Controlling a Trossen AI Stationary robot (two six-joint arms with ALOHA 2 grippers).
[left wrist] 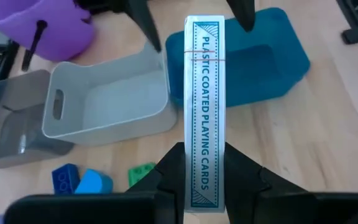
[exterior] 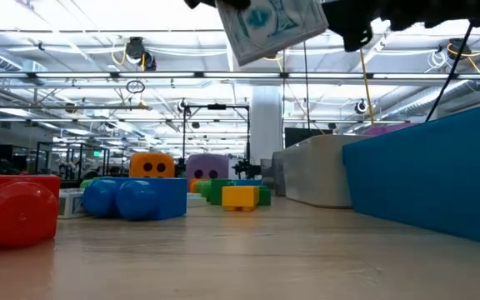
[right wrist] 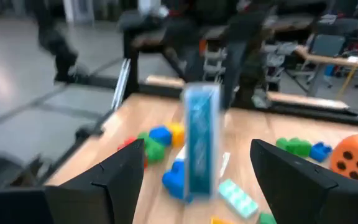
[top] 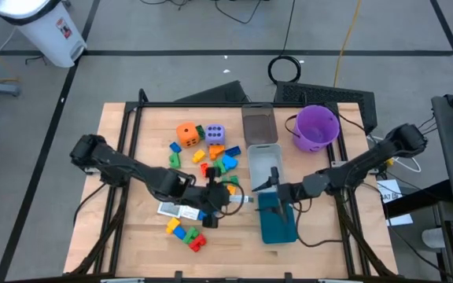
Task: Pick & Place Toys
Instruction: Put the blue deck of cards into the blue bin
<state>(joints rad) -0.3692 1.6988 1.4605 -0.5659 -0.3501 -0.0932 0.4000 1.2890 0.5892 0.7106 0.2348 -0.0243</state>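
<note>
Claws: left claw [left wrist: 205,171] clenched on one card pack [left wrist: 204,112]; right claw [right wrist: 197,180] released, near the teal tray.

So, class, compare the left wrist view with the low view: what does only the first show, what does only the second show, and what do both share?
Only the left wrist view shows the left gripper shut on the box of playing cards, the printed edge lettering, the grey bin and the purple bucket. Only the low view shows the orange die, the lavender die, a red block and the ceiling lights. Both show the card box held off the table, the teal tray and blue blocks.
</note>
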